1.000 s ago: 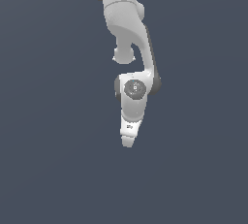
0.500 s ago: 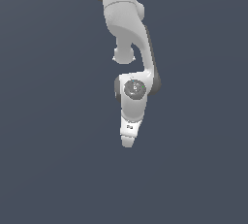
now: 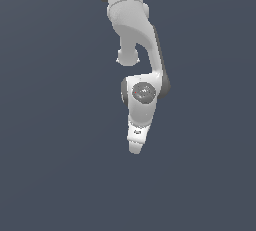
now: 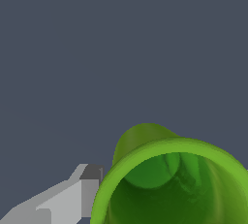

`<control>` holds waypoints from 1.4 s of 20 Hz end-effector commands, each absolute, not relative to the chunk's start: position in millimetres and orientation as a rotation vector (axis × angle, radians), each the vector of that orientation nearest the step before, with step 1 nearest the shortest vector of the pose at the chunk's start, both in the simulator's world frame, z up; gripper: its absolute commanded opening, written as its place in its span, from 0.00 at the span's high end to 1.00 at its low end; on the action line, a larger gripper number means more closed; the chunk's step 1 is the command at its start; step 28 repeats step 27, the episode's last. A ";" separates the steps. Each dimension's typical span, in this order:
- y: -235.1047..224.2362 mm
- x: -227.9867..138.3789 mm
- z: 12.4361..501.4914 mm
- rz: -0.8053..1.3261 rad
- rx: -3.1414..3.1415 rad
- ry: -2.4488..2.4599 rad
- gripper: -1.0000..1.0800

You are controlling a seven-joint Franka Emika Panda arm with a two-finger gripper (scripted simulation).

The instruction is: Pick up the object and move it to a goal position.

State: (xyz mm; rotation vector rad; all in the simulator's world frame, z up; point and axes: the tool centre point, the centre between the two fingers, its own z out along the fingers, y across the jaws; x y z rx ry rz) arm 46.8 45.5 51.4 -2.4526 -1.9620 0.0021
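Arm point(image 3: 135, 40): hangs down over plain grey surface point(image 3: 45, 125).
Cup point(image 4: 169, 179): green, hollow, close under wrist camera, touching one finger point(image 4: 72, 196).
Jaws: cannot tell; only one finger visible.

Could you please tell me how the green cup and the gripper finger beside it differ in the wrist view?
The green cup is bright green, while the gripper finger is pale grey with a darker tip. The cup is round and hollow, showing a darker green inside; the finger is blocky and flat-faced. The cup fills far more of the wrist view than the finger does. Both sit close to the camera against the same plain dark grey background, and both are cut off by the picture's edge.
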 end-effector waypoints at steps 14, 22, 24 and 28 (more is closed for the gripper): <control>114.2 99.0 103.1 -0.001 -2.452 -1.963 1.00; 130.4 112.7 114.9 0.000 -2.452 -1.963 1.00; 131.9 114.2 116.1 0.000 -2.452 -1.963 1.00; 132.8 115.0 116.7 0.000 -2.452 -1.963 1.00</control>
